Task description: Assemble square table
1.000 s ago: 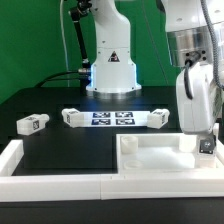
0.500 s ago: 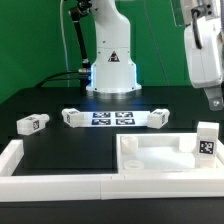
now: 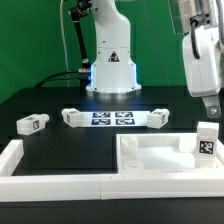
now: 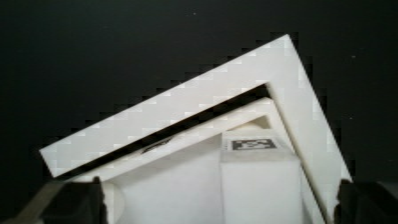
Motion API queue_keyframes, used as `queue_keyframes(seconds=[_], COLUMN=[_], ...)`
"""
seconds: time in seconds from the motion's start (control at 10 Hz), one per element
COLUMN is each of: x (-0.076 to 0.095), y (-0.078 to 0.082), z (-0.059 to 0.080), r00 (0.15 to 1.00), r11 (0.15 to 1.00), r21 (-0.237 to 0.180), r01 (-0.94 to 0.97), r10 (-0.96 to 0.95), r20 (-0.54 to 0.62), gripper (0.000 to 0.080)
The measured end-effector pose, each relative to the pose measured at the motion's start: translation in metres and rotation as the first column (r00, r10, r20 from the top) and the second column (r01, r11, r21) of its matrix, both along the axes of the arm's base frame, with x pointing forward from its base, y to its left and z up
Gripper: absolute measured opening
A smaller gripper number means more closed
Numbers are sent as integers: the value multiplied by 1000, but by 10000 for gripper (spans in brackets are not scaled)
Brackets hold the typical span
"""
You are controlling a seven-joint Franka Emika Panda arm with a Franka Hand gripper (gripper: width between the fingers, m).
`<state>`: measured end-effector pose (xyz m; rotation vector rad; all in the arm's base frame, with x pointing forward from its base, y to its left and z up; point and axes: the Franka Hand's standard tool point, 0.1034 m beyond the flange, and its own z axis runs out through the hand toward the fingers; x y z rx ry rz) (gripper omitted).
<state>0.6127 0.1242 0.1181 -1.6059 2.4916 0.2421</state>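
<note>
The white square tabletop (image 3: pixel 150 156) lies at the front of the exterior view's right. One white leg (image 3: pixel 207 140) stands upright at its near right corner, tag facing the camera. My gripper (image 3: pixel 212 107) hangs open above that leg, clear of it. In the wrist view the tabletop's corner (image 4: pixel 196 92) fills the picture, and the tagged leg (image 4: pixel 254 146) sits just inside it. The dark fingertips (image 4: pixel 71 205) stand wide apart with nothing gripped. Three more legs lie on the black table: one at the left (image 3: pixel 32 123), and one at each end (image 3: pixel 72 117) (image 3: pixel 158 117) of the marker board.
The marker board (image 3: pixel 113 118) lies flat in front of the robot base (image 3: pixel 112 60). Low white border strips run along the left (image 3: pixel 10 152) and the front (image 3: pixel 60 186) of the black table.
My gripper was down around the upright leg a second ago. It has let go, opened fully and risen, leaving the leg standing in the tabletop's corner.
</note>
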Motion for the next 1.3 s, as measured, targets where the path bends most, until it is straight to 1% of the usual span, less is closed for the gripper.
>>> queue_keyframes(seconds=[0.1, 0.2, 0.3, 0.4, 0.5, 0.6, 0.7, 0.9, 1.0, 1.1, 1.3], x=[-9, -21, -40, -52, -60, -63, -62, -62, -63, -72, -105], y=[0, -6, -10, -10, -5, -2, -3, -3, -5, -11, -25], z=[2, 3, 2, 2, 4, 4, 3, 3, 2, -7, -16], r00=[999, 997, 996, 995, 985, 970, 952, 890, 851, 820, 690], r11=[1000, 997, 997, 996, 986, 971, 953, 893, 856, 827, 700], r21=[-4, -11, -16, -13, -12, -12, -19, -36, -52, -84, -95], r01=[-30, -70, -73, -92, -167, -241, -302, -448, -515, -555, -708], r10=[30, 71, 74, 92, 167, 241, 302, 450, 517, 562, 714], r20=[14, 43, 45, 36, 40, 24, 40, 72, 93, 113, 118], gripper=[648, 648, 648, 648, 648, 648, 648, 648, 648, 648, 648])
